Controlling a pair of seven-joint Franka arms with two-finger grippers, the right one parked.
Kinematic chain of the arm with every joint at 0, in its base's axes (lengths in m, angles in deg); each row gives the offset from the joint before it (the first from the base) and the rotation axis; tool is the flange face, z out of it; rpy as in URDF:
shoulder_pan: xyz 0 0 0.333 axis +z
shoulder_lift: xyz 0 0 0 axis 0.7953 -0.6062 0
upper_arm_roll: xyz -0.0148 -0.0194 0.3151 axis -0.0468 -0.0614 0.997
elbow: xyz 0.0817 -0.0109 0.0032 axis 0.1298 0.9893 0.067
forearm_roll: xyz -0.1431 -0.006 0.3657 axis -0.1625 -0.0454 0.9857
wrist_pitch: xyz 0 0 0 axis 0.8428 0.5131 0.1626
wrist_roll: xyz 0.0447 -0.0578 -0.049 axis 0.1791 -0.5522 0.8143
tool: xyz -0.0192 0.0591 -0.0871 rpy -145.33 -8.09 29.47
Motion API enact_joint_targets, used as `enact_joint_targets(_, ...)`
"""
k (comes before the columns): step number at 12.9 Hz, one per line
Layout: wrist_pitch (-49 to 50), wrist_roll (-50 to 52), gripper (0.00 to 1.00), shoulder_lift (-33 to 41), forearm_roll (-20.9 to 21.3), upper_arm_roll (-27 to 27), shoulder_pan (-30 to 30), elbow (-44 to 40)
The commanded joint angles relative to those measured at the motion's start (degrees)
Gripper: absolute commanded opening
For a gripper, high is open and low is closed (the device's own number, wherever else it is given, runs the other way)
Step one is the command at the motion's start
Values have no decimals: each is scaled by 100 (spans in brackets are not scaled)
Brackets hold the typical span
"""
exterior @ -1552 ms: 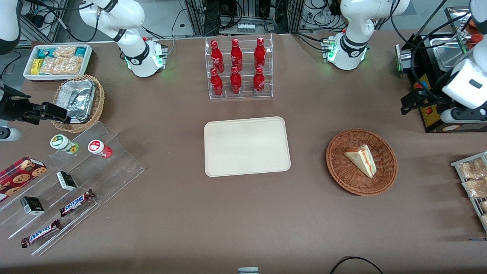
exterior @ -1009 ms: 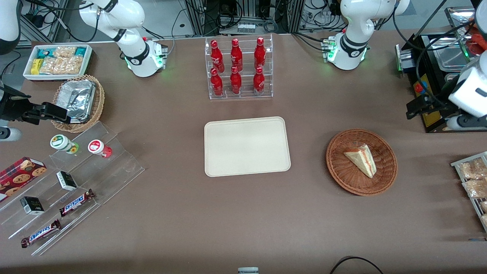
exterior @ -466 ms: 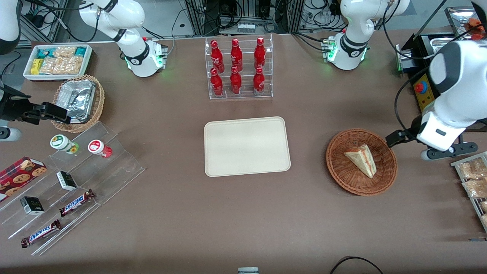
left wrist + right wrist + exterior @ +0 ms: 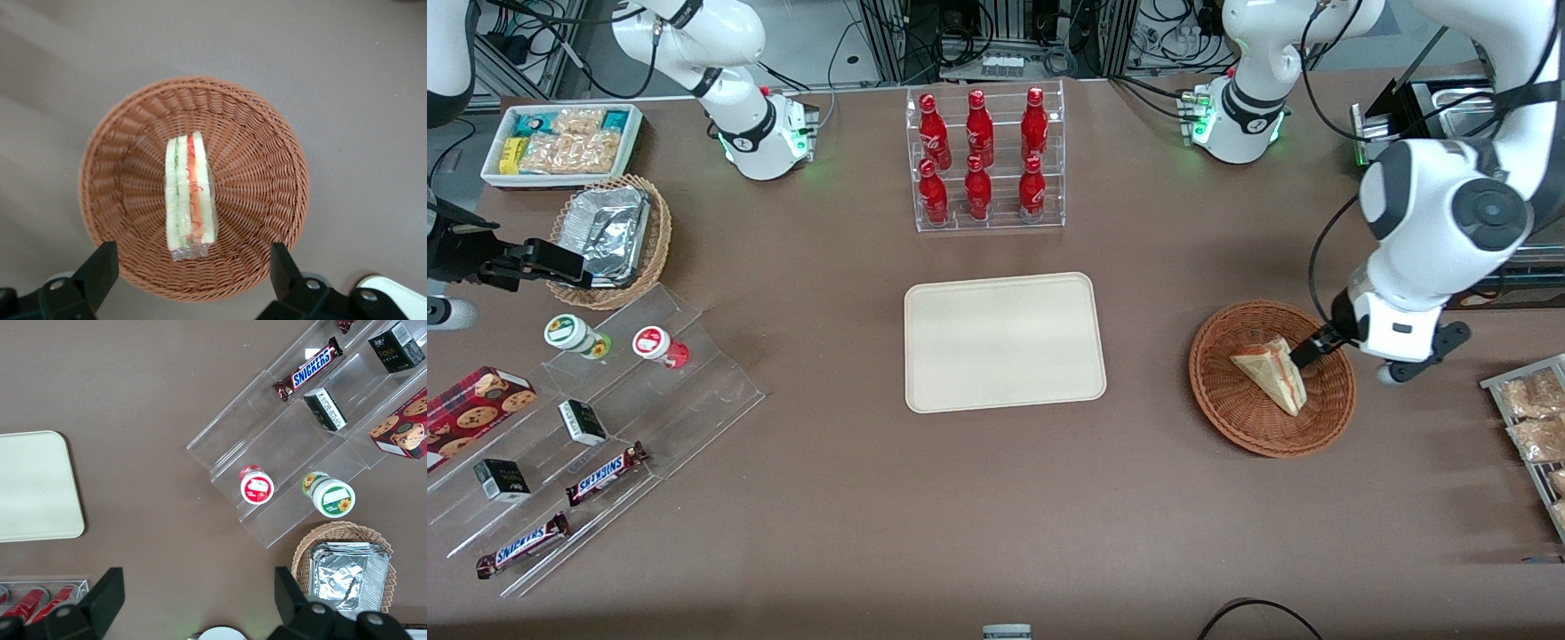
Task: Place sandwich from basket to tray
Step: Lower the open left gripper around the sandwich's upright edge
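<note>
Sandwich (image 4: pixel 190 197): wrapped wedge lying in the basket (image 4: pixel 267 167), cut edge up. We judge it light, soft, film slippery; we would pinch its flat bread faces gently. Gripper (image 4: pixel 193 273): above the basket, fingers wide apart. Tray (image 4: pixel 1005 342): beside the basket, bare.

6 red bottles (image 4: pixel 978 160) in clear rack (image 4: pixel 987 222); 2 Snickers bars (image 4: pixel 605 473).

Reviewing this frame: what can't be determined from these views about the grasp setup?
- Front view: gripper above the basket; the arm's wrist hides most of its fingers.
- Left wrist view: fingers open, cut off by the edge; height above the sandwich unclear.
- Sandwich underside: hidden in both views.
</note>
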Motion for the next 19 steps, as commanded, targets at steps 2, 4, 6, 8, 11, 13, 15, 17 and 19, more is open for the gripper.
enact_joint_targets(2, -712, 311, 100, 20, 73, -3, -18, 687)
enact_joint_targets(4, -712, 311, 100, -129, 82, -3, -18, 696)
enact_joint_targets(6, -746, 319, 100, -322, 82, -3, -18, 687)
enact_joint_targets(8, -921, 319, 100, -489, 90, -3, -18, 696)
enact_joint_targets(11, -1054, 319, 100, -656, 99, 5, -9, 696)
enact_joint_targets(13, -1177, 319, 100, -771, 99, 5, -18, 696)
enact_joint_targets(15, -1291, 319, 100, -885, 99, 5, -9, 696)
enact_joint_targets(17, -1379, 311, 100, -999, 108, 14, -9, 696)
enact_joint_targets(19, -1388, 293, 99, -1052, 108, 14, 0, 688)
